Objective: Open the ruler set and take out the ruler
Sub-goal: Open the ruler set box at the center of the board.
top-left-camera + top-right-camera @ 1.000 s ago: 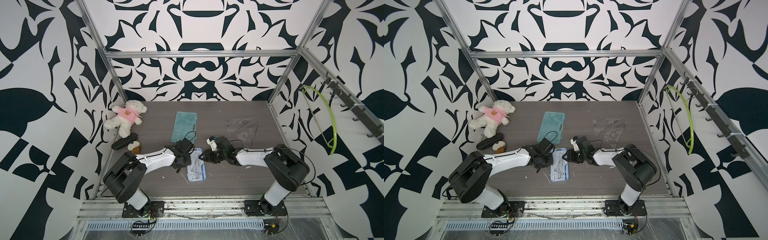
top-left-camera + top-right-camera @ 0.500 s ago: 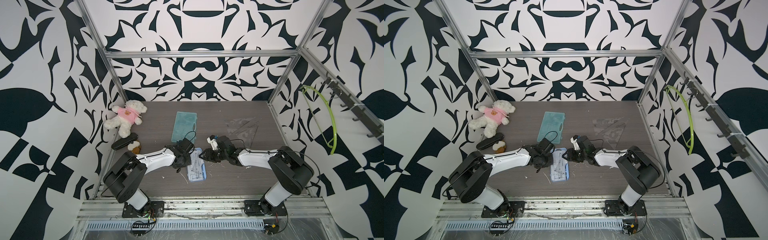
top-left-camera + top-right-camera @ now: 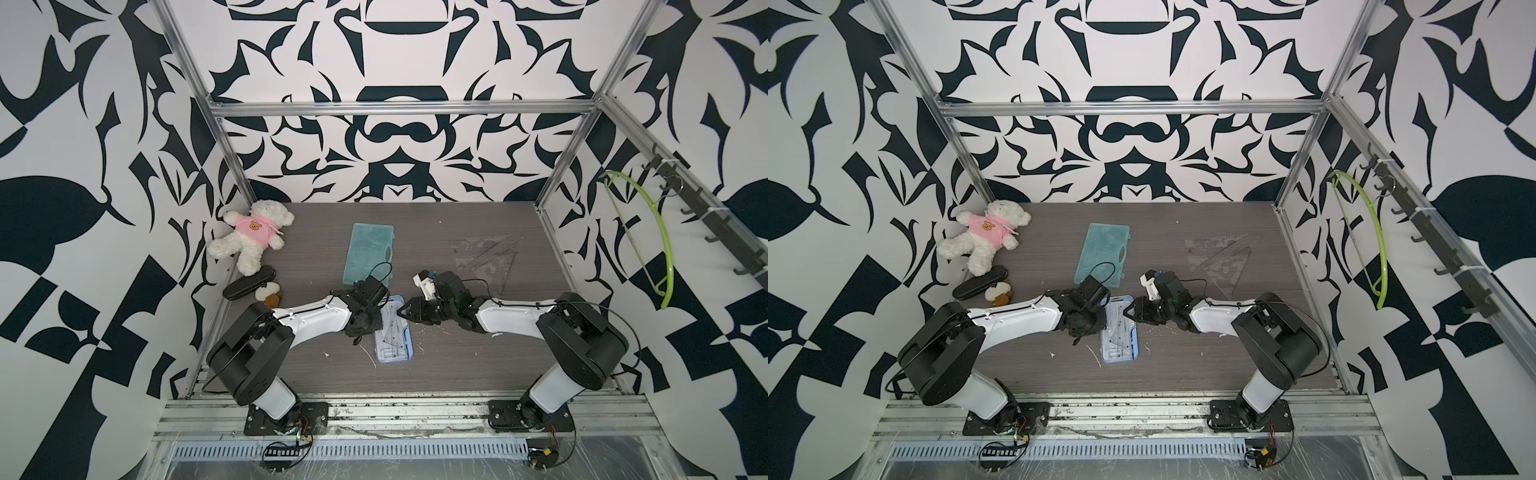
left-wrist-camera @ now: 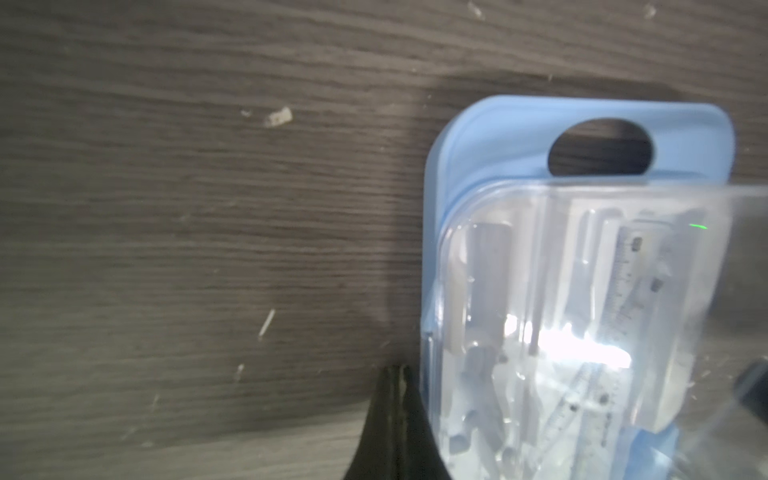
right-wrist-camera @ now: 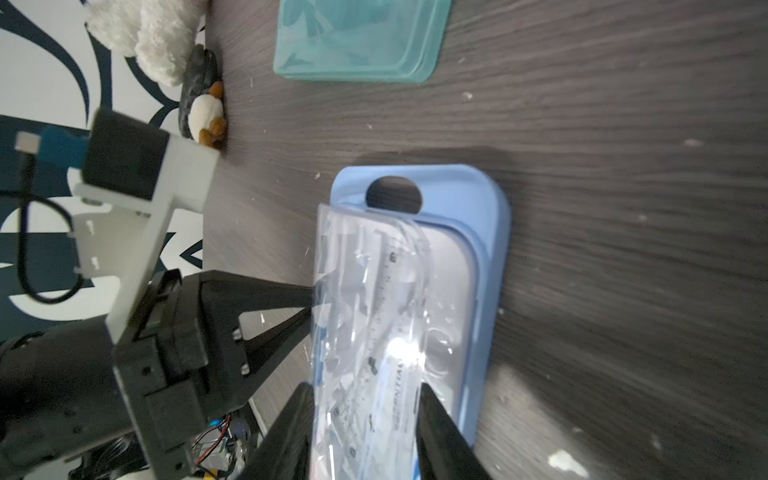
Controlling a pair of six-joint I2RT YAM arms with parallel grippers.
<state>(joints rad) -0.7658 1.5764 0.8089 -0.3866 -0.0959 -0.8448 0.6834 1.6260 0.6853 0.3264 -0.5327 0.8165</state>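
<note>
On the dark wood-grain table [image 3: 457, 374], the blue plastic ruler-set case [image 3: 394, 347] hasn't moved. Our left gripper [image 5: 311, 302] stays clenched beside it; our right gripper [image 5: 365, 397] is part open at its clear cover [image 5: 365, 266].

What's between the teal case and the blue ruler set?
Bare tabletop with crumbs between teal case and ruler set, per the right wrist view; in both top views the left wrist camera overhangs it.

ruler set [image 3: 395, 338]: lying flat | left tool [image 3: 372, 323]: at its side | right tool [image 3: 402, 311]: over it
</note>
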